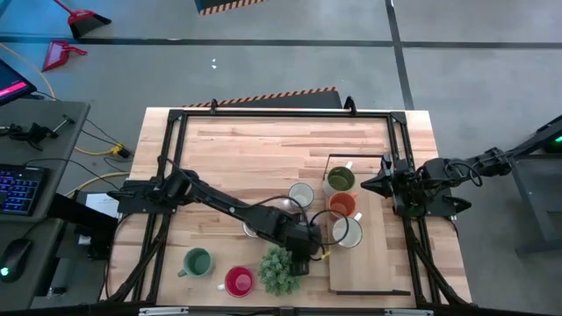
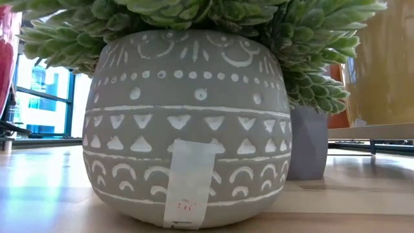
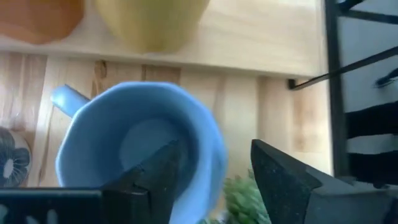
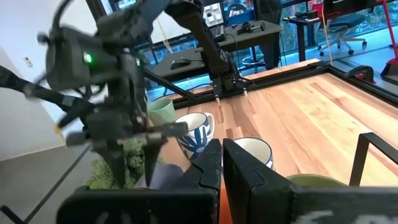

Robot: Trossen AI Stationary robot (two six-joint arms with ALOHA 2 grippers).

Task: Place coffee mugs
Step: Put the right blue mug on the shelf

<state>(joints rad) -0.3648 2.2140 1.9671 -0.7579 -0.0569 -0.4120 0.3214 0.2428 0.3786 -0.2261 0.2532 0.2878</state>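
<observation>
Opening above the blue-grey mug [image 3: 140,146], the left gripper [image 1: 306,239] sits beside the plant [image 1: 278,269], near the board [image 1: 369,276] holding three mugs. Best to lift straight, keep clear of the mug, and leave it on the table. The plant and white mug [image 1: 347,231] crowd the path. Right gripper [image 1: 373,185] waits at the board's far edge, fingers pressed together.
</observation>
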